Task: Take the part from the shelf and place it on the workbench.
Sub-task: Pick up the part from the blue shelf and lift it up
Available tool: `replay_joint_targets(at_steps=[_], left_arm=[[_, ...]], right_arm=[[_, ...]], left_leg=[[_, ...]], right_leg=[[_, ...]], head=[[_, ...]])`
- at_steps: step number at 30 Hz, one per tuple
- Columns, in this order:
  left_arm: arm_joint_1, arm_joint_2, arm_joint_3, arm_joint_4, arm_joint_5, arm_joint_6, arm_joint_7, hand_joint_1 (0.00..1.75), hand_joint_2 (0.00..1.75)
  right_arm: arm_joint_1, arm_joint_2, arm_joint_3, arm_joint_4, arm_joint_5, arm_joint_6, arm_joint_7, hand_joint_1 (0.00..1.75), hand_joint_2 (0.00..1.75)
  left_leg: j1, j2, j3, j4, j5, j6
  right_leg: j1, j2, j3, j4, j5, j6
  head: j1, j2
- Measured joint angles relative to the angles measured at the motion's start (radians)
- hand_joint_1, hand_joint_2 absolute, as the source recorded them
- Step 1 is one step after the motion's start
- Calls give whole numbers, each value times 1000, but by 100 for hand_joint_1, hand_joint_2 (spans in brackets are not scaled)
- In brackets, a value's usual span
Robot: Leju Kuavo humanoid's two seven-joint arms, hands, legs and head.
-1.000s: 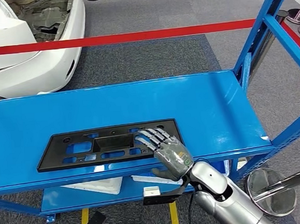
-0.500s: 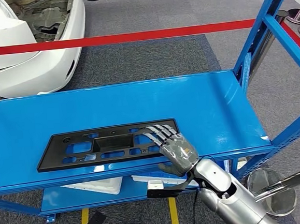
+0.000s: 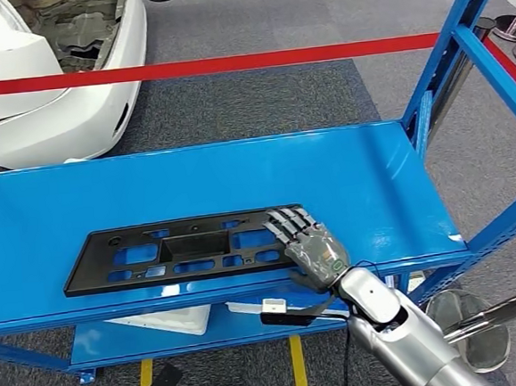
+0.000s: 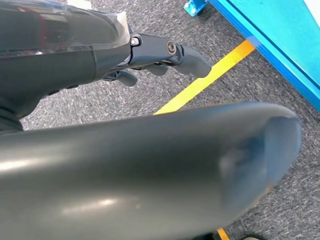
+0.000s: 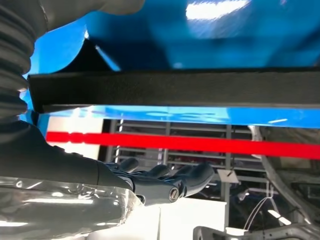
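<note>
Part [image 3: 186, 250] flat on blue shelf [image 3: 376, 184], right hand [image 3: 310, 247] fingers [image 5: 181, 176] extended, seemingly grasping nothing

the head view is evenly and brightly lit from overhead, with soft white glare seen on the blue shelf [image 3: 376, 184] near its right back corner. straight frame lines are bent toward the edges. in the left wrist view a huge blurred grey thumb [image 4: 151, 170] is shown out of focus, streaked with highlights.

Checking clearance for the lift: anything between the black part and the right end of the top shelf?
Head view: beyond the black part, only the right hand rests at its right end; the rest of the shelf is bare blue.
</note>
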Motion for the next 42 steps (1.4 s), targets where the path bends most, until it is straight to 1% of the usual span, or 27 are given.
replay_joint_targets(at_steps=[6, 12, 17, 24, 30, 35, 42], left_arm=[[0, 0, -4, 0, 2, 2, 2, 0, 0], [0, 0, -9, 0, 2, 2, 4, 0, 0], [-2, 0, -14, 0, -5, -1, 7, 0, 0], [-7, 0, -29, 0, -14, -4, 11, 0, 0], [-7, 0, -31, 0, -17, -8, 16, 0, 0], [-8, 0, -37, 0, -18, -12, 21, 0, 0], [-8, 0, -45, 0, -17, -12, 25, 0, 0]], right_arm=[[-11, 7, -14, 26, 9, -23, 7, 0, 175], [-21, 10, -23, 36, 2, -20, 2, 0, 175], [-32, 17, -23, 52, -34, -5, -49, 0, 175], [-54, 31, -21, 92, -54, 3, -93, 0, 175], [-72, 45, -19, 121, -61, 12, -110, 0, 175], [-95, 66, -13, 162, -65, 30, -125, 0, 175], [-120, 91, -3, 229, -70, -7, -124, 0, 175]], left_leg=[[0, 0, 0, 0, 0, 0], [0, 0, 0, 0, 0, 0], [0, 0, 0, 0, 0, 0], [0, 0, 0, 0, 0, 0], [0, 0, 0, 0, 0, 0], [0, 0, 1, 0, 0, 0], [0, 0, 5, 0, 0, 0]], right_leg=[[0, 0, 0, 0, 0, 0], [0, 0, 0, 0, 0, 0], [0, 0, 0, 0, 0, 0], [0, 0, 0, 0, 0, 0], [0, 0, 0, 0, 0, 0], [0, 0, 1, 0, 0, 0], [0, 0, 4, 0, 0, 0]], head=[[0, 0], [0, 0], [0, 0], [0, 0], [0, 0], [0, 0], [0, 0]])
